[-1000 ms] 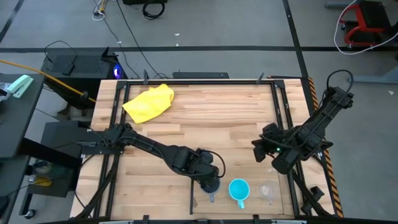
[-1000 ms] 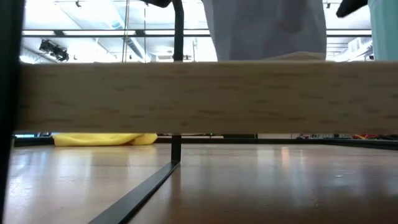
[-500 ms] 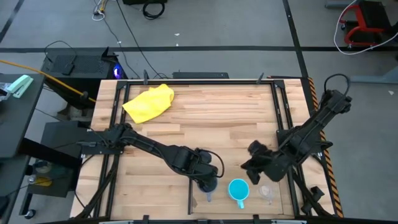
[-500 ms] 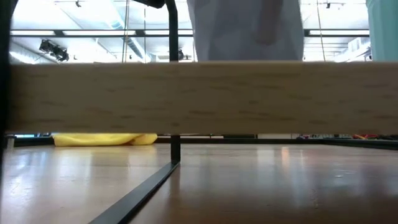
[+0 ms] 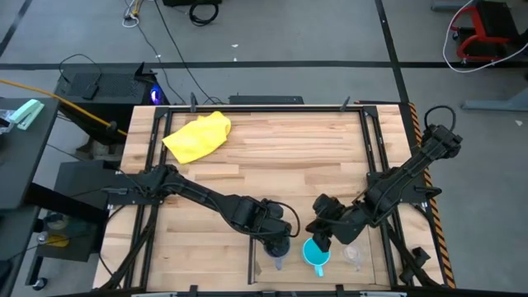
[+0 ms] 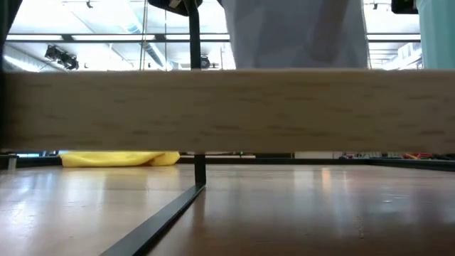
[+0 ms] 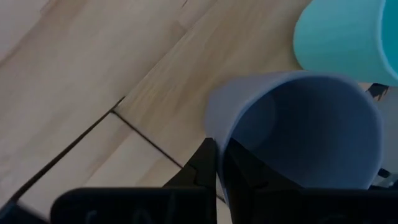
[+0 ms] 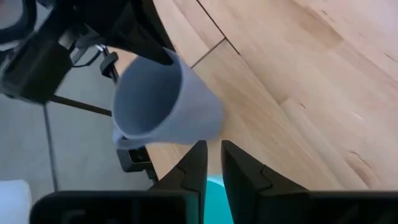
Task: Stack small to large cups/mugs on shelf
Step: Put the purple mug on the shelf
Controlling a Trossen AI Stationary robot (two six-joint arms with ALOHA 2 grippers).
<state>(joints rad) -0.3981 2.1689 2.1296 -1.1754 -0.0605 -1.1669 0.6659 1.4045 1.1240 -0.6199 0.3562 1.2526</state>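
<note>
While the left gripper (image 5: 279, 247) is pinching the grey-blue mug's (image 7: 298, 130) rim on the shelf (image 5: 297, 272), the right gripper (image 5: 322, 241), jaws nearly closed, is hanging directly over the neighbouring cyan mug (image 5: 317, 252).

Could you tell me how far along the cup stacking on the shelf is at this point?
Nothing is stacked yet. The cyan mug and the clear cup stand side by side on the shelf. In hand: the left gripper pinches the grey mug's rim, holding it beside the cyan mug, while the right gripper is just above the cyan mug. Left: nesting all three by size.
</note>
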